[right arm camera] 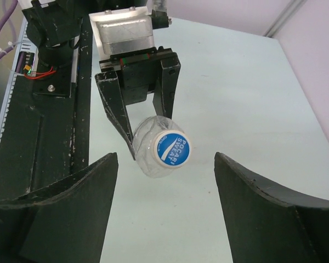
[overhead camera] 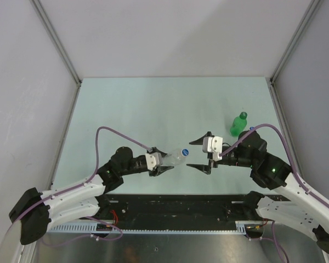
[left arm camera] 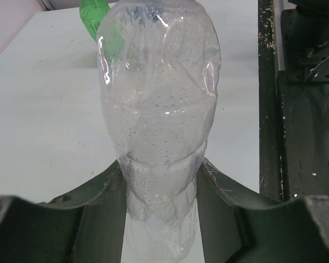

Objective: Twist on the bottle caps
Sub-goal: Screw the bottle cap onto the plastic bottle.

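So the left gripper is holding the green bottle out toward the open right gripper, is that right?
Not quite. The left gripper holds the clear bottle, with a blue cap on it, as the right wrist view shows. The green bottle stands on the table. The rest is right: it is held out toward the open right gripper.

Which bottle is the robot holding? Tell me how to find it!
Look at the pale green table and find the left gripper near its front edge. Pinched between its fingers, lying sideways, is the clear bottle. Unlike the green bottle standing upright farther back on the right, it is see-through and its cap has a blue top with white letters.
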Tool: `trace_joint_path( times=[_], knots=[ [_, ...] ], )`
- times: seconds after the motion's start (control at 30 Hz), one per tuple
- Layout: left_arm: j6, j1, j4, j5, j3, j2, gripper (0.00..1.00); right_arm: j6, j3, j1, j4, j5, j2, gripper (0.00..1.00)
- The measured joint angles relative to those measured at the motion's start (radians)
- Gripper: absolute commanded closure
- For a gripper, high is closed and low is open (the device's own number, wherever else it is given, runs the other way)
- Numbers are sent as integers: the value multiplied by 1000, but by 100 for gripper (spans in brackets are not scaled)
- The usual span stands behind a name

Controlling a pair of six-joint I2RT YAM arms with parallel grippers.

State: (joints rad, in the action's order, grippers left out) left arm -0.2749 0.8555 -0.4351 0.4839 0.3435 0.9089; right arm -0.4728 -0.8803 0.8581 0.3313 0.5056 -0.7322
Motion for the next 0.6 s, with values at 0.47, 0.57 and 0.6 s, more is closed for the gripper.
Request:
trace_joint_path(
  times=[0.47,0.57,0.6],
  knots=[
    [-14,0,28,18,0,10,100,-15,0,0,-24,21,-53,40],
    [-14,0,28,18,0,10,100,-18,0,0,-24,28,-61,40],
    [-14,0,28,18,0,11,100,-18,0,0,-24,29,-63,41]
  ],
)
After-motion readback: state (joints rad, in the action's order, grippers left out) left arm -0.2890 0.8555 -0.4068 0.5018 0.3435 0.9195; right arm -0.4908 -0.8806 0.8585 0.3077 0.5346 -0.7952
